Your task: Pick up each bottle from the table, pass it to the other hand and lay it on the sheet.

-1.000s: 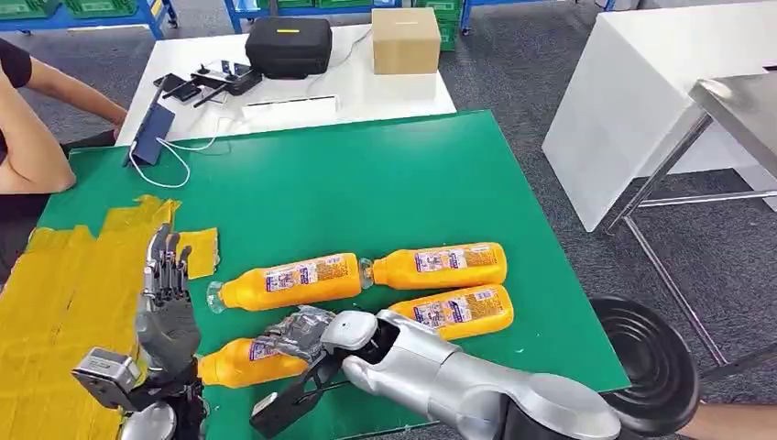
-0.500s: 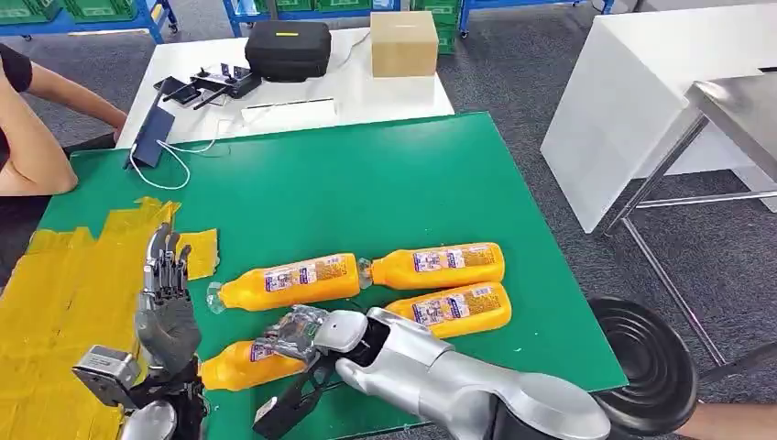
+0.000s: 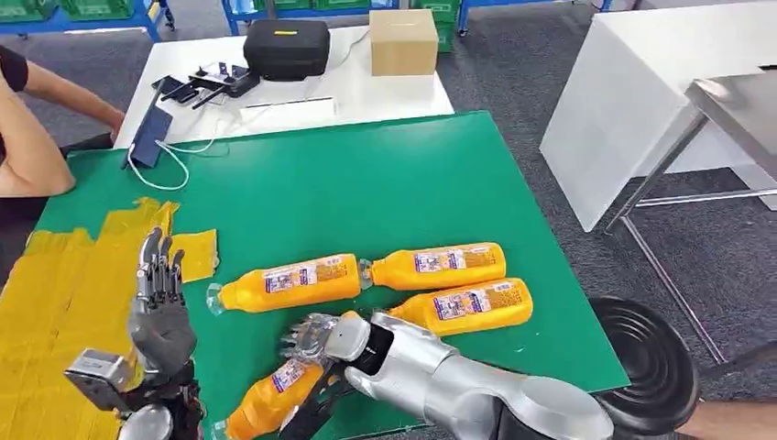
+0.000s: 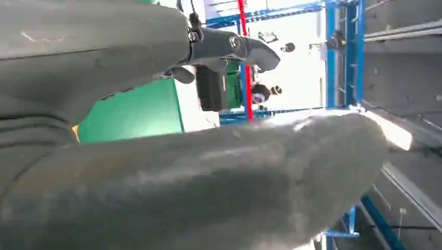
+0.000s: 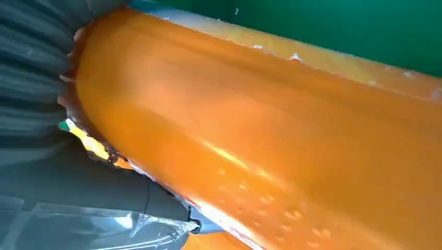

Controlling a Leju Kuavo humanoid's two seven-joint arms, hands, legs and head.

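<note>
A green table (image 3: 366,183) fills the middle of the room, with a white desk behind it carrying a black case (image 3: 288,46) and a cardboard box (image 3: 404,40). A person's arm (image 3: 37,137) rests at the table's far left corner. Yellow sheet (image 3: 55,302) covers the table's left side, and nothing lies on it yet.

Four orange bottles are in play. Three lie on the green: one (image 3: 284,283) near the middle, one (image 3: 438,264) just to the right of it, cap to base, and one (image 3: 469,307) nearer the robot. The fourth bottle (image 3: 270,401) is against the right hand (image 3: 321,341), whose open fingers are at its base end; it tilts with its cap down toward the table's near edge. From the wrist camera its orange body (image 5: 271,130) sits tight against the palm, but the hand does not grip it.

The left hand (image 3: 158,307) stands upright beside it over the sheet's edge, fingers straight and apart, holding nothing.

By my reckoning the job has barely begun: the first bottle is not yet picked up, and the handover and laying down remain, then three more rounds.
</note>
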